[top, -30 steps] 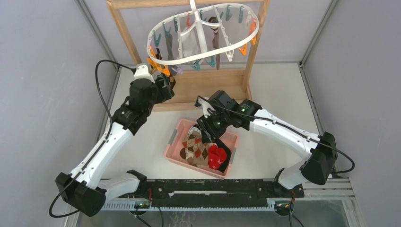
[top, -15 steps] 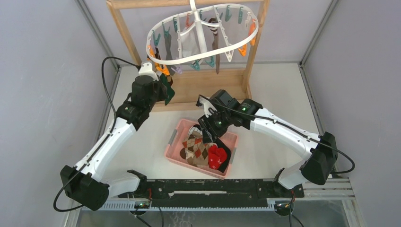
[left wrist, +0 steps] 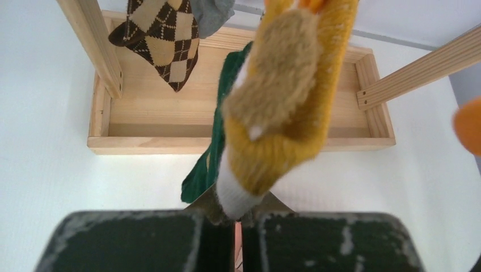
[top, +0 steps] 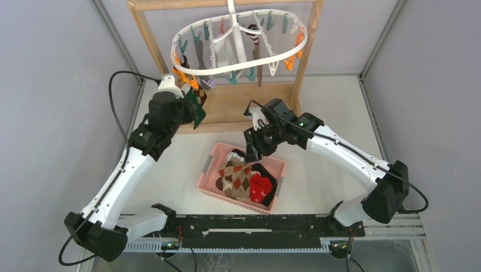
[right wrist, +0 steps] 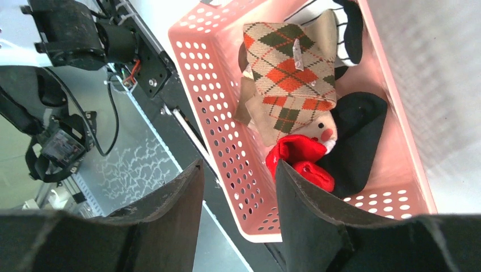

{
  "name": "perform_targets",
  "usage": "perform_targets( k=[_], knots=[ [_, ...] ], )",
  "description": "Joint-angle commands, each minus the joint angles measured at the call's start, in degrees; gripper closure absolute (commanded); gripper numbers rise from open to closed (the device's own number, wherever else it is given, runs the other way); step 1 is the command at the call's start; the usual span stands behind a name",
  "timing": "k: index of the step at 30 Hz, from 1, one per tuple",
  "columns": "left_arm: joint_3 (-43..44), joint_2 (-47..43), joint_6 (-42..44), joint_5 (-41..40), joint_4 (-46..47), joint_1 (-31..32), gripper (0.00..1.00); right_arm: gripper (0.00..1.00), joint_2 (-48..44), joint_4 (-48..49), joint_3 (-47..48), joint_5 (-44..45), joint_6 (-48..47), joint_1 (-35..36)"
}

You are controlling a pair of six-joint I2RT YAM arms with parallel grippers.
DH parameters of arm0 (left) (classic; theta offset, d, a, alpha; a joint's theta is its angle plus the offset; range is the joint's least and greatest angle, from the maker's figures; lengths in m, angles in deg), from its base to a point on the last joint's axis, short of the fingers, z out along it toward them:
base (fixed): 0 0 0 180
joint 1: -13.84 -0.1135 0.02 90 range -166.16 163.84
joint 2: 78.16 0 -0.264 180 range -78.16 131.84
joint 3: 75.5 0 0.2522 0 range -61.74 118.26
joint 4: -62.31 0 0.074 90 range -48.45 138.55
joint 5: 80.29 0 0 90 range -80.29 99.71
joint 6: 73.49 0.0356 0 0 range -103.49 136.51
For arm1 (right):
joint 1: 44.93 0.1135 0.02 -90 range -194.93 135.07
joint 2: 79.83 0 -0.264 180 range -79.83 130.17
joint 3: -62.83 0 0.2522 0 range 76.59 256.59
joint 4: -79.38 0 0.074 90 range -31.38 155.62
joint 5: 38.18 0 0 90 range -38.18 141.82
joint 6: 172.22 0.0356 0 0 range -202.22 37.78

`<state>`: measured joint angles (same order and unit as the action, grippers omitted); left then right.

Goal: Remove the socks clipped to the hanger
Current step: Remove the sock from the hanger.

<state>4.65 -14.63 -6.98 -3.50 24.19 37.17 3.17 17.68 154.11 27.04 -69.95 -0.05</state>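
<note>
The hanger (top: 218, 70) at the far side is white, hung with orange clips (top: 181, 73), teal clips (top: 184, 44) and a purple clip (top: 208, 83), on a pale wooden frame (top: 148, 35). To the left, a mustard sock (left wrist: 283, 85) with a white end lies over a dark green sock (left wrist: 211, 156). Beyond them are a brown-and-cream argyle sock (left wrist: 164, 39) and a grey sock (left wrist: 211, 14). The near basket (right wrist: 227, 147) is pink. It holds a beige argyle sock (right wrist: 286, 73) with orange and olive diamonds, a red sock (right wrist: 298, 161), a black sock (right wrist: 354, 130) and a white, black-striped sock (right wrist: 315, 14).
</note>
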Motion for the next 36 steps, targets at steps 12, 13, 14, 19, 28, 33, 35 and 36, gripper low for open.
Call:
perform_targets(
  k=[12,13,14,19,28,33,35,36],
  knots=[
    [7.3,-7.6,-2.8,-0.8,-6.1,0.9,1.0,0.44,-3.4,3.4,0.2,-3.7,3.5,-2.2],
    [7.6,-7.7,-3.0,-0.9,-6.4,1.1,1.0,0.44,-3.6,3.5,0.2,-3.6,3.6,-2.3],
    [7.8,-7.9,-3.3,-0.9,-6.6,1.4,1.0,0.44,-3.8,3.5,0.2,-3.6,3.8,-2.3],
    [10.0,-8.0,-4.2,-1.3,-8.1,3.4,1.0,0.44,-4.5,4.1,0.2,-4.0,4.6,-2.7],
    [13.4,-8.2,-7.5,-2.5,-13.8,6.6,1.0,0.44,-6.6,7.8,-1.2,-6.0,7.5,-3.8],
    [13.7,-9.8,-10.9,-1.9,-16.4,7.0,1.0,0.44,-7.6,10.0,-1.1,-6.6,8.4,-3.9],
    [13.8,-10.1,-12.2,-1.6,-17.7,7.2,1.0,0.43,-8.1,11.4,-1.1,-7.0,9.0,-3.9],
    [13.9,-10.3,-12.7,-1.5,-18.4,7.3,1.0,0.43,-8.2,12.0,-1.1,-7.3,9.4,-3.9]
  ],
)
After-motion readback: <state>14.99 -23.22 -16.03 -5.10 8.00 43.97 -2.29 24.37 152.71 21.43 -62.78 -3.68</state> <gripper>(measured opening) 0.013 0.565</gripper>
